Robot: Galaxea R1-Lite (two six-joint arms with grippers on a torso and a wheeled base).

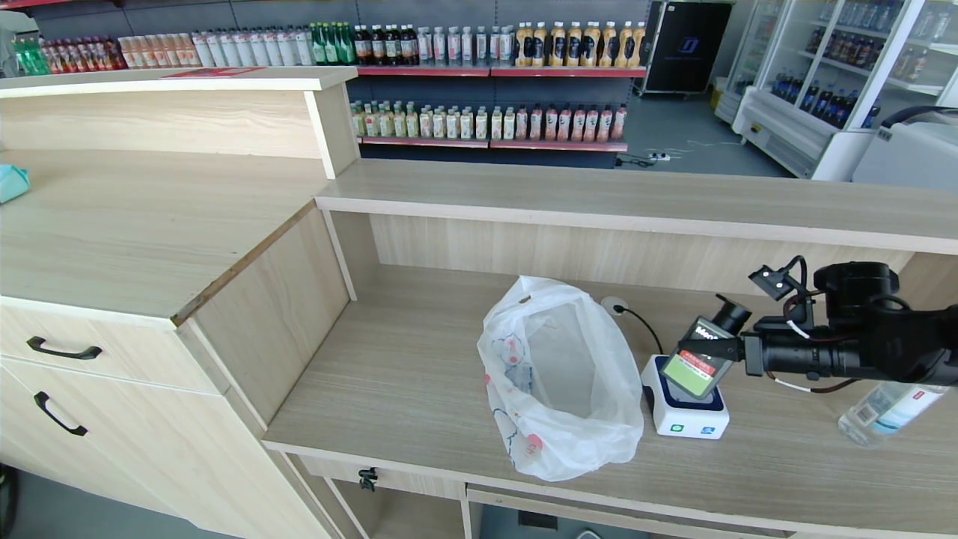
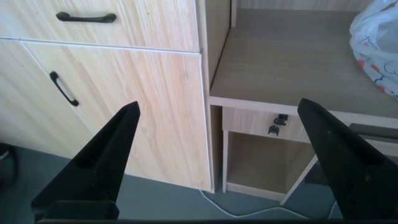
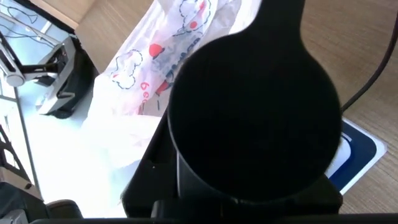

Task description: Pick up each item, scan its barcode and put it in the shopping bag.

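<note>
Right tool (image 1: 720,350) is clamped on a black-capped container with a green and red label (image 1: 694,370), held tilted just above the white box scanner with a blue top (image 1: 685,415), label side facing up away from it; so this looks like the scan step for this item, not yet bagged; from the right wrist the container's black cap (image 3: 255,112) sits over the scanner (image 3: 357,152) with the bag (image 3: 155,68) just beside; the white plastic shopping bag (image 1: 557,374) lies open on the light wood surface (image 1: 404,374), touching or nearly touching the scanner, and I see nothing inside it, so probably no item is bagged so far; a clear plastic bottle (image 1: 887,412) lies on the surface on the scanner's far side from the bag, left to pick, scan and bag; left tool (image 2: 217,102) is spread wide, holding nothing, low by the cabinet front below the surface's edge
</note>
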